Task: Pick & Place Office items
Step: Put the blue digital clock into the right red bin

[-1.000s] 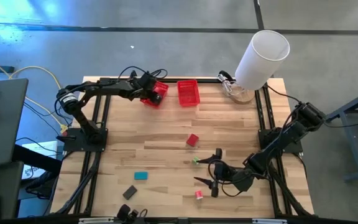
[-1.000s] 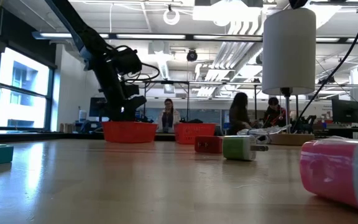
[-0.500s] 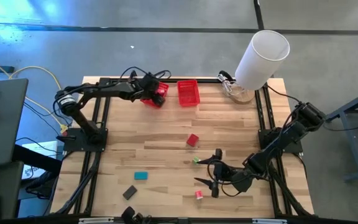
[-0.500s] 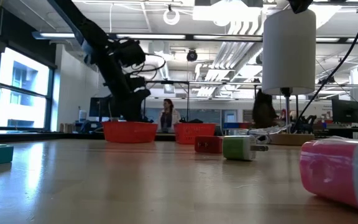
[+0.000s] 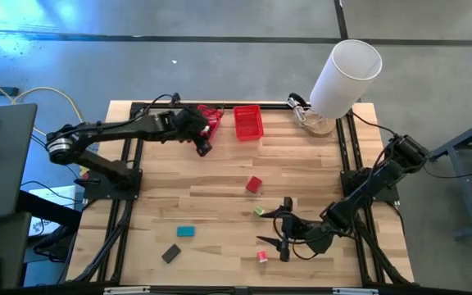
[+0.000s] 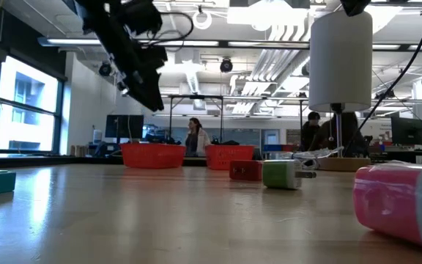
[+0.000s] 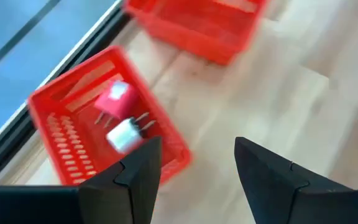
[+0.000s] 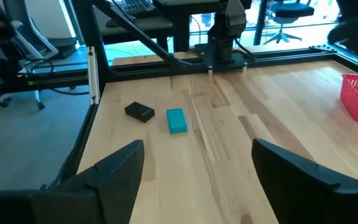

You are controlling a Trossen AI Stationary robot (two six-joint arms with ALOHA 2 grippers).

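The left claw point(image 5: 202, 148) hangs empty, fingers parted, just beside the red basket point(image 7: 55, 106) holding a pink piece point(image 7: 115, 98) and a silvery piece point(image 7: 125, 134). The red block point(image 5: 254, 184) lies nearest it across bare counter point(image 5: 203, 205), toward the right arm. The right claw point(image 5: 280, 229), wide open and empty, sits between the green piece point(image 5: 258, 211) and the pink block point(image 5: 262, 256).

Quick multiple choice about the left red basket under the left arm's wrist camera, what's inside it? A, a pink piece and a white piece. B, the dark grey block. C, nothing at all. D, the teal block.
A: the left wrist view shows a pink piece and a white piece lying in the red basket, while the teal block and dark grey block sit on the table.
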